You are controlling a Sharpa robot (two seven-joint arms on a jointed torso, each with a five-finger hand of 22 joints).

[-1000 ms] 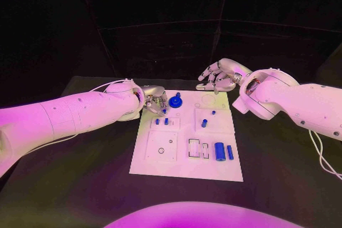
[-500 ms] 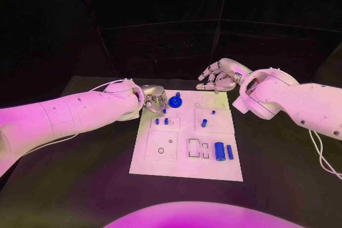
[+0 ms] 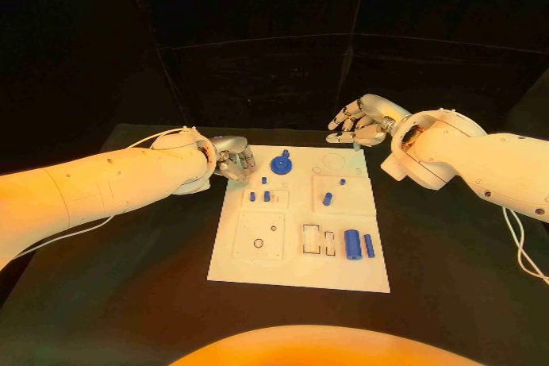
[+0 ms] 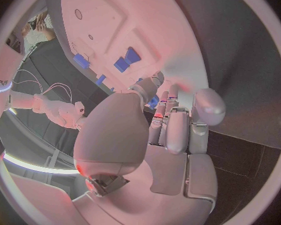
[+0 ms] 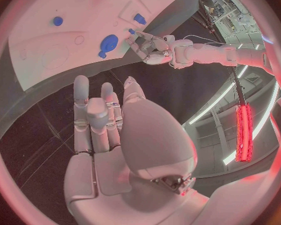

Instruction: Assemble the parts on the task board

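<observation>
The white task board (image 3: pixel 300 259) lies in the middle of the black table. A round blue part (image 3: pixel 282 164) sits near its far edge, small blue pegs (image 3: pixel 259 195) and another peg (image 3: pixel 328 198) stand mid-board, and two blue cylinders (image 3: pixel 359 244) lie at its right. My left hand (image 3: pixel 232 166) hovers at the board's far left corner, fingers loosely bent, holding nothing; the left hand (image 4: pixel 172 125) has the board (image 4: pixel 115 15) beyond its fingertips. My right hand (image 3: pixel 360 120) is raised beyond the far right corner, fingers spread and empty. In the right wrist view, the right hand (image 5: pixel 109 120) faces the round part (image 5: pixel 109 42) and the left hand (image 5: pixel 152 47).
Bare black table (image 3: pixel 126 271) surrounds the board on every side. Several empty recesses and outlined slots (image 3: pixel 311 237) mark the board's near half. A thin cable (image 3: pixel 517 243) hangs beside my right arm.
My left hand has drawn back leftwards, away from the round blue part. My right hand has sunk slightly and shifted right. The parts have not moved.
</observation>
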